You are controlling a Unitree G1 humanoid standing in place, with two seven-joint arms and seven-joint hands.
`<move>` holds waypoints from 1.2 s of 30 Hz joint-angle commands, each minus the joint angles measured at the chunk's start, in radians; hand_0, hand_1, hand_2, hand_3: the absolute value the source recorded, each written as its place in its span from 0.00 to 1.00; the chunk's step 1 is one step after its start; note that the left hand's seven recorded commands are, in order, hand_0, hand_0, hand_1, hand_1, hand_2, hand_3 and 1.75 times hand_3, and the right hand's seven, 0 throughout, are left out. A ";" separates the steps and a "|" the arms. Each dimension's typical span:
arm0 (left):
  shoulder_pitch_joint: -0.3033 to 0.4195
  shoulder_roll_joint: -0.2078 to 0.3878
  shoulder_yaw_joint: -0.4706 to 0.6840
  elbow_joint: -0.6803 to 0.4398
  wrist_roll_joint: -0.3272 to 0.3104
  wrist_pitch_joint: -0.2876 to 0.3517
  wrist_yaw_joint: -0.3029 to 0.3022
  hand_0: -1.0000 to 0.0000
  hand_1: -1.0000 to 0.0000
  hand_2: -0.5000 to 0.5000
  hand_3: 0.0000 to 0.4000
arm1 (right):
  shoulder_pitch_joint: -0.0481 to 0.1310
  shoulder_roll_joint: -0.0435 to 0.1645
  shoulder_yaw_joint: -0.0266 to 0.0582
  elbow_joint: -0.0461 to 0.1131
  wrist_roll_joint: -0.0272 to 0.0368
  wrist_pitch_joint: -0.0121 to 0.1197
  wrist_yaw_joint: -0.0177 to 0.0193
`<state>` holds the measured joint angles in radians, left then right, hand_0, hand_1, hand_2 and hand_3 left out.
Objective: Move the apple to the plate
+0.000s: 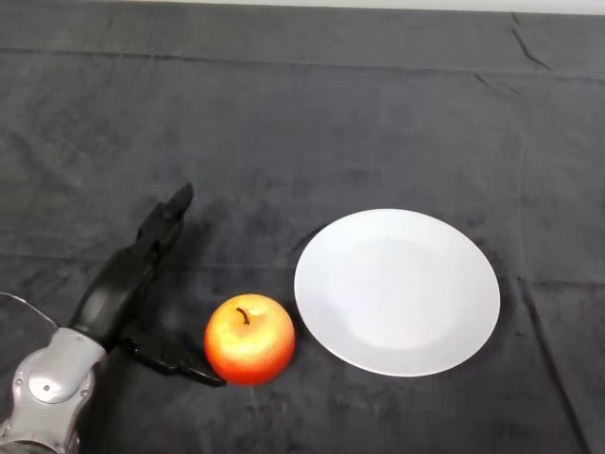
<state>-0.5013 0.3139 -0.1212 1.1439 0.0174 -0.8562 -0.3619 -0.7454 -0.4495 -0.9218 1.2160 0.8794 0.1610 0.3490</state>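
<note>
A red and yellow apple (250, 339) with a short dark stem stands upright on the dark cloth, just left of a white plate (397, 290) and not touching it. My left hand (125, 282) is to the left of the apple, open, with its fingers (168, 216) stretched up and away from me. The thumb (180, 363) reaches right along the cloth, and its tip is at the apple's lower left side. The plate holds nothing.
The dark cloth (302, 123) covers the whole table and has a few creases at the back and right. My silver-grey forearm (47, 392) comes in from the lower left corner.
</note>
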 commanded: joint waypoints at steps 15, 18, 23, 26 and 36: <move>0.110 -0.020 -0.187 0.080 0.022 0.028 -0.261 0.81 0.00 0.90 1.00 | 0.014 -0.023 -0.0120 -0.001 0.0084 -0.005 0.0004; 0.109 -0.015 -0.192 0.079 0.016 0.027 -0.274 0.60 0.00 0.80 1.00 | 0.013 -0.024 -0.0121 -0.001 0.0085 -0.005 0.0006; 0.109 -0.008 -0.198 0.077 0.014 0.019 -0.273 0.25 0.00 0.62 1.00 | 0.013 -0.024 -0.0123 0.000 0.0086 -0.005 0.0010; 0.106 -0.002 -0.197 0.076 0.012 0.017 -0.266 0.00 0.00 0.50 1.00 | 0.013 -0.024 -0.0124 0.000 0.0086 -0.005 0.0011; 0.095 0.014 -0.186 0.077 0.013 0.016 -0.206 0.00 0.00 0.50 1.00 | 0.013 -0.024 -0.0125 0.001 0.0085 -0.005 0.0016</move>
<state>-0.5149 0.3243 -0.2256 1.1438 -0.0319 -0.8929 -0.5401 -0.7454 -0.4495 -0.9219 1.2160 0.8794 0.1610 0.3491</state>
